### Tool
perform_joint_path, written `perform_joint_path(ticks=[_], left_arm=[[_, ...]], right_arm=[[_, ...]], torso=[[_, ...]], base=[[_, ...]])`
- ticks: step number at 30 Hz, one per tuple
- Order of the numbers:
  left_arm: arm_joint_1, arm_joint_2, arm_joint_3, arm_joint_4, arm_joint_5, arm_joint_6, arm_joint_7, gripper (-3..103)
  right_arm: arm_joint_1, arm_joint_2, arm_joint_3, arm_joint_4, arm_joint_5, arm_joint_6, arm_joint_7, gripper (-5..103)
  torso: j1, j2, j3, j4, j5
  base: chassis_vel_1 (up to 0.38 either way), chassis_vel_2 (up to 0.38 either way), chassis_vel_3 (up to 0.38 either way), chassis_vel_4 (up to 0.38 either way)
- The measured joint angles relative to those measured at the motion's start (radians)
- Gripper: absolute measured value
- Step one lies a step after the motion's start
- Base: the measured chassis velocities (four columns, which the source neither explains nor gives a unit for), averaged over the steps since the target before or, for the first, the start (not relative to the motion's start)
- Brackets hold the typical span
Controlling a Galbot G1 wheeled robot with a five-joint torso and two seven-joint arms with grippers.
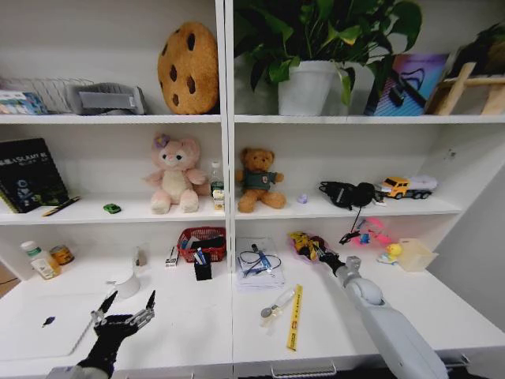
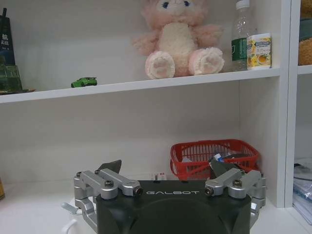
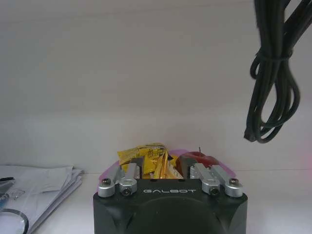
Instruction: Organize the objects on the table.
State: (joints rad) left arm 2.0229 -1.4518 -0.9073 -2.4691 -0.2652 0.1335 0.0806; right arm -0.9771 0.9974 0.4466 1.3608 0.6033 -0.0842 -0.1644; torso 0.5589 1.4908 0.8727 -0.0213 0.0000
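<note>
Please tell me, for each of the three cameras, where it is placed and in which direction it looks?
Head view: on the robot's head, looking forward and down at the table and shelves; both arms show.
Left wrist view: behind the open left gripper, facing the red basket and pink plush.
Right wrist view: behind the right gripper, opening at a yellow packet.
Shared: head and left wrist views both show the green toy car.

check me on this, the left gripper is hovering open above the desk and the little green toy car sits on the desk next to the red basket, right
Not quite: the green toy car sits on the shelf above, left of the pink plush, as the head view shows. The left gripper does hover open above the desk.
</note>
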Motion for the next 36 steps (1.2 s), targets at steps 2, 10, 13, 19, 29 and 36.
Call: perform_joint_path(ticks=[2,10,13,19,29,36], left_arm=[[0.0,0.0,0.0,0.0,0.0,0.0,0.0,100],[0.0,0.0,0.0,0.0,0.0,0.0,0.0,100],[0.0,0.0,0.0,0.0,0.0,0.0,0.0,100],[0.0,0.0,0.0,0.0,0.0,0.0,0.0,100],[0.0,0.0,0.0,0.0,0.0,0.0,0.0,100],[0.0,0.0,0.0,0.0,0.0,0.0,0.0,100]], right_arm=[[-0.019,-0.004,0.014,0.022,0.002,0.0,0.001,44],[-0.319,-0.034,0.155,0.324,0.007,0.003,0.048,77],[-0.436,-0.022,0.214,0.451,0.004,0.007,0.09,93],[-0.626,0.049,0.355,0.688,-0.008,0.008,0.186,100],[-0.948,0.261,0.525,0.862,-0.105,0.141,0.079,100],[-1.083,0.331,0.542,0.866,-0.149,0.257,0.034,100]], torso=[[0.0,0.0,0.0,0.0,0.0],[0.0,0.0,0.0,-0.0003,0.0],[0.0,0.0,0.0,-0.0005,0.0],[0.0,0.0,0.0,0.0,-0.0002],[0.0,0.0,0.0,-0.0004,-0.0002],[0.0,0.0,0.0,-0.0002,-0.0005]], base=[[0.0,0.0,0.0,0.0],[0.0,0.0,0.0,0.0],[0.0,0.0,0.0,0.0],[0.0,0.0,0.0,0.0],[0.0,0.0,0.0,0.0],[0.0,0.0,0.0,0.0]])
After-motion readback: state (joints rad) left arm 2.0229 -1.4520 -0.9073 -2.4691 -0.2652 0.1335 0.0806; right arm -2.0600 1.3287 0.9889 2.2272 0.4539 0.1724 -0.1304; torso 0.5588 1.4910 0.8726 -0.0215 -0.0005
